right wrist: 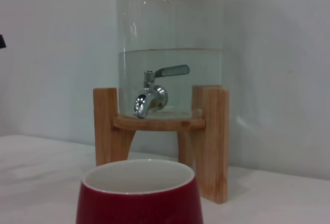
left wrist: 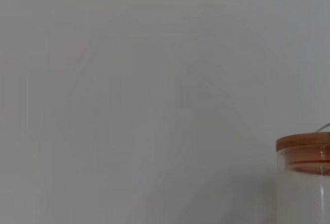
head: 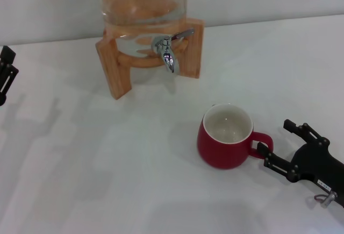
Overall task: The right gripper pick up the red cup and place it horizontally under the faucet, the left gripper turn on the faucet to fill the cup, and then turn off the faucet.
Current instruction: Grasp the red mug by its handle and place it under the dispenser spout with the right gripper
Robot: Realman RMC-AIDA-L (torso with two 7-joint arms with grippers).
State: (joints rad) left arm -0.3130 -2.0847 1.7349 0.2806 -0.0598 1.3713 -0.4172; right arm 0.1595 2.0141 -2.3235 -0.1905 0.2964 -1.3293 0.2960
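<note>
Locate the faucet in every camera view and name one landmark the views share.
Head view: the faucet sits top centre, on the wooden stand, beyond the red cup.
Left wrist view: not in it; only the jar's upper part shows.
Right wrist view: centre, faucet above the cup.
Shared landmark: the glass jar.

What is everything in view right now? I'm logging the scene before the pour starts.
red cup: one, dark red with white inside, upright on the table, handle toward the right gripper.
faucet: one, chrome, on the jar's front.
glass jar: one, clear, partly filled, in the stand.
wooden stand: one, light wood, far side.
table: one, white.
right gripper: black, open, at the cup's handle.
left gripper: black, at the left edge.
</note>
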